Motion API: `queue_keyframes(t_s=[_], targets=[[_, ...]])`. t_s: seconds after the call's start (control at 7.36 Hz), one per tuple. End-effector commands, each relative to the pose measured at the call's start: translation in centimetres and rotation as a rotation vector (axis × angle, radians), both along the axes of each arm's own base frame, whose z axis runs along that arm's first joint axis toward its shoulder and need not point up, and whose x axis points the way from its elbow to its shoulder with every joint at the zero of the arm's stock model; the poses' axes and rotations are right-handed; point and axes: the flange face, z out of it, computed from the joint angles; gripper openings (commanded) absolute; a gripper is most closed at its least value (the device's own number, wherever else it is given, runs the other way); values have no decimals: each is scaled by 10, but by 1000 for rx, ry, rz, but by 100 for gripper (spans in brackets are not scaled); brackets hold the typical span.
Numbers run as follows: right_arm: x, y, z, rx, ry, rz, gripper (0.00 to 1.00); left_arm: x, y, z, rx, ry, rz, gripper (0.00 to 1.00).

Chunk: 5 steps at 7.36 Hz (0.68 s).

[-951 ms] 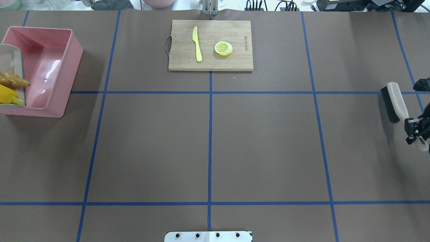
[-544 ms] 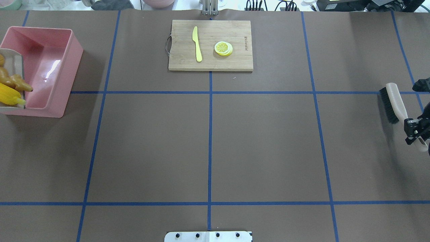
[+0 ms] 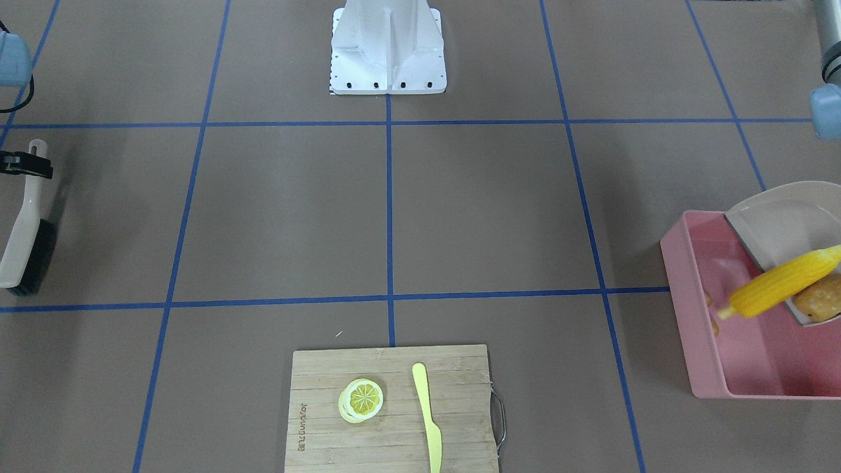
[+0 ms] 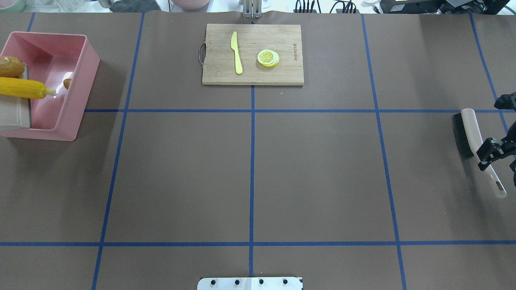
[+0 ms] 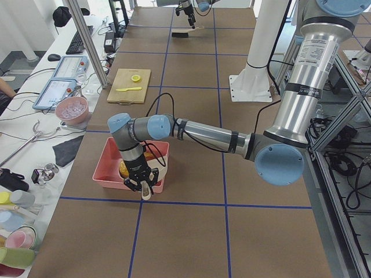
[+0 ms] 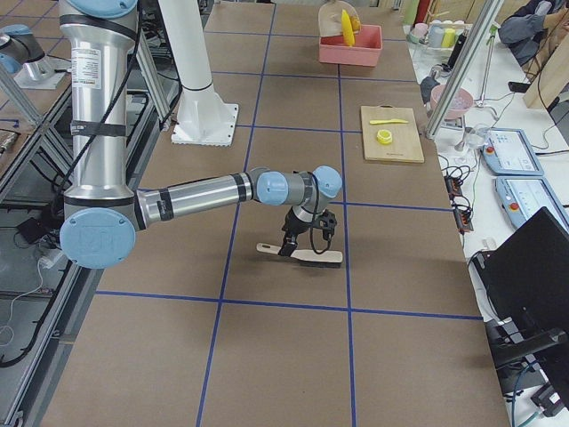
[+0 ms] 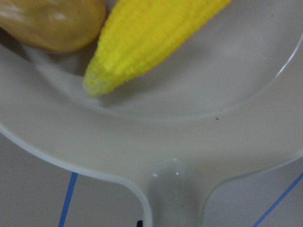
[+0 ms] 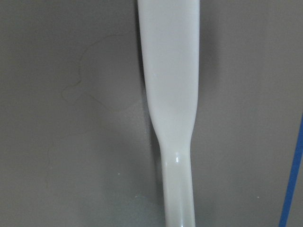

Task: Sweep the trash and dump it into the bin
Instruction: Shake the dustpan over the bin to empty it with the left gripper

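Hanging over the large pink rectangular plastic tub (image 4: 74, 117) at the table's (image 4: 250, 177) far left end, the beige handled plastic dustpan (image 3: 782, 220) is tilting with its open mouth above the tub's inside. The yellow toy corn cob (image 4: 24, 88) is lying across the dustpan's front lip, its pale tip sticking out past the edge over the tub's floor. The small brown toy potato (image 3: 818, 299) is sitting in the dustpan's mouth just beside the cob. Inside the tub, near the cob's tip, a small tan lump (image 4: 67, 83) is showing, too small to make out clearly. The left fingers (image 5: 139, 180) are pointing down at the dustpan's handle by the tub's near wall. They are showing only in the side view, gripping the handle and standing narrowly open. At the table's opposite end, the right fingers (image 4: 485, 152) are opening wide around the slim handle of the cream plastic hand brush with black bristles (image 4: 469, 131). That brush is lying low along the table, its bristles facing toward the middle. Well apart from both arms, the rectangular wooden cutting board (image 4: 282, 72) is carrying the yellow plastic knife (image 4: 236, 54) and the round yellow lemon slice (image 4: 267, 57), the two resting side by side without touching.
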Motion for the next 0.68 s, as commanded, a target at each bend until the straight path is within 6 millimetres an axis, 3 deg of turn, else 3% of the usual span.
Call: queue_keyframes(t_s=[0.0, 0.14, 0.27, 0.54], targets=[[-3, -9, -15, 34, -9, 0, 100, -19, 3, -2, -7, 1, 21, 0], [-4, -13, -18, 49, -15, -7, 100, -26, 5, -5, -1, -1, 38, 0], [0, -29, -34, 78, -26, 13, 100, -32, 10, -12, 16, -11, 36, 0], [35, -53, -45, 130, -13, 76, 100, -40, 39, -18, 12, -40, 54, 0]])
